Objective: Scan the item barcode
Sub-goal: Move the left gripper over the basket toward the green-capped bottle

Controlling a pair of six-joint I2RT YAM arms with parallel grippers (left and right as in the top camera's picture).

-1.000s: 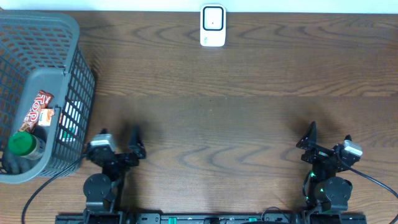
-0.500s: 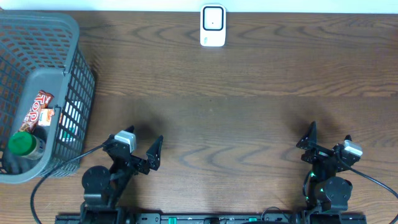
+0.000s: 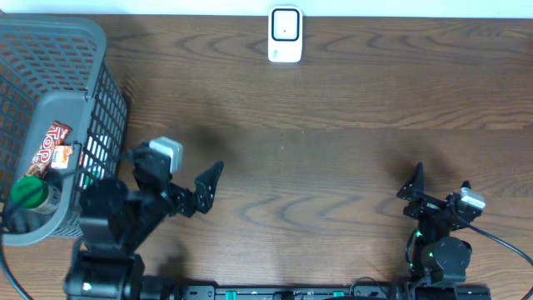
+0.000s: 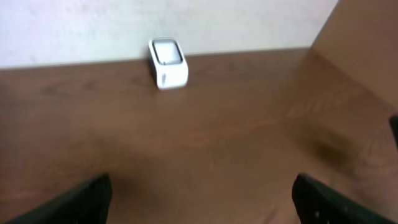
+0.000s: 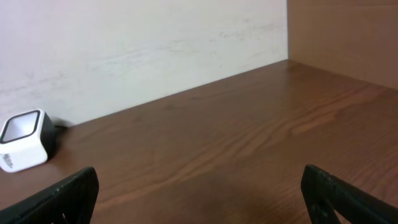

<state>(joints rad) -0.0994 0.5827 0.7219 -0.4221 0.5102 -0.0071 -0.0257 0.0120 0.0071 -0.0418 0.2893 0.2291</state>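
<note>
Overhead view, left gripper (image 3: pixel 177 178) lower left, fingers spread wide, empty, right gripper (image 3: pixel 439 185) lower right, equally wide, empty, snack bar (image 3: pixel 50 143) and green-capped bottle (image 3: pixel 29 193) in basket (image 3: pixel 50 58) just left of left gripper, white scanner (image 3: pixel 285 33) far off, top centre.

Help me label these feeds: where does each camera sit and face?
Overhead: above the table, looking straight down; left arm and right arm show.
Left wrist: on the left pincer, facing the scanner; own fingertips show.
Right wrist: on the right pincer, facing the back wall; own fingertips show.
Both wrist views share the scanner.
</note>
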